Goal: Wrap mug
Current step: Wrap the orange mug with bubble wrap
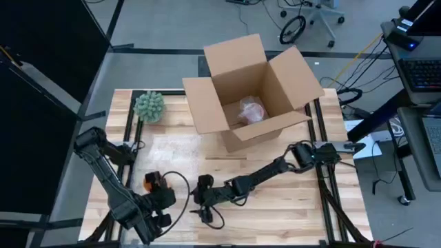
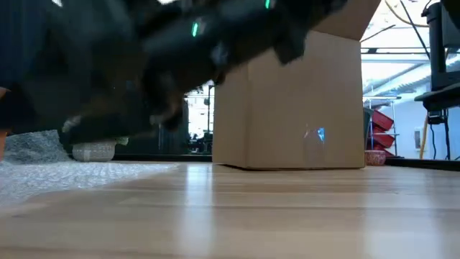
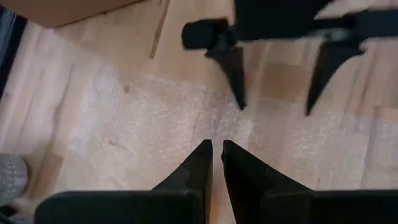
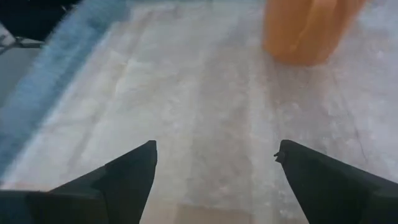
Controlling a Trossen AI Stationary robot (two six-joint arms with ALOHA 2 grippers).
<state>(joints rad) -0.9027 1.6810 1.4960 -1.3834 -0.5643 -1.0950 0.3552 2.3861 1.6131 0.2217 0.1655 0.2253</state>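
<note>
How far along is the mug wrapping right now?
Early stage. Done: a bubble wrap sheet lies flat on the table, and the orange mug stands on it, unwrapped. In hand: the right gripper hangs open low over the sheet, and the left gripper, fingers nearly together, is close by; neither holds anything. Left: folding the sheet around the mug. The open cardboard box already holds one wrapped item.

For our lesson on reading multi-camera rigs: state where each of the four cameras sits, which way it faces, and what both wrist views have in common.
High view: overhead, looking down at an angle on the table, the cardboard box and both arms.
Low view: table height, facing the box; a blurred arm crosses above.
Left wrist view: looks over the shut left gripper at the bubble wrap and the open right gripper.
Right wrist view: past its own fingers, toward the orange mug.
Shared: both wrist views show the bubble wrap.
</note>
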